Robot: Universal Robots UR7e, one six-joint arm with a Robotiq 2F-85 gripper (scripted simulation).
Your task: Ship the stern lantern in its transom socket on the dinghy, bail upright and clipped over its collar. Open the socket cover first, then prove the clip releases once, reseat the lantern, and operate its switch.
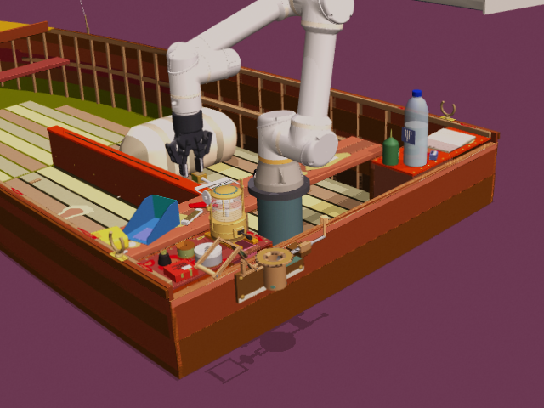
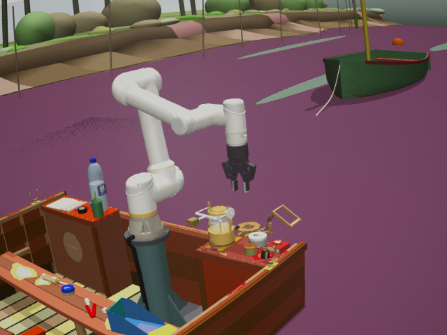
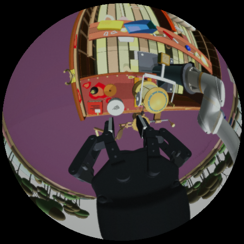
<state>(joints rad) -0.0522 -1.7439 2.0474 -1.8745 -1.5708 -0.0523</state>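
Observation:
The brass stern lantern stands upright on the red stern deck, just inboard of the transom socket. Its white bail is folded back away from the transom. The socket's top is open, and its frame-like cover stands swung aside. My gripper hangs well above the lantern and socket, half open and holding nothing.
The transom edge runs beside the socket. A white tin, a red box, a small spool and a black knob crowd the deck. A blue bailer lies on the thwart. The arm's pedestal stands behind the lantern.

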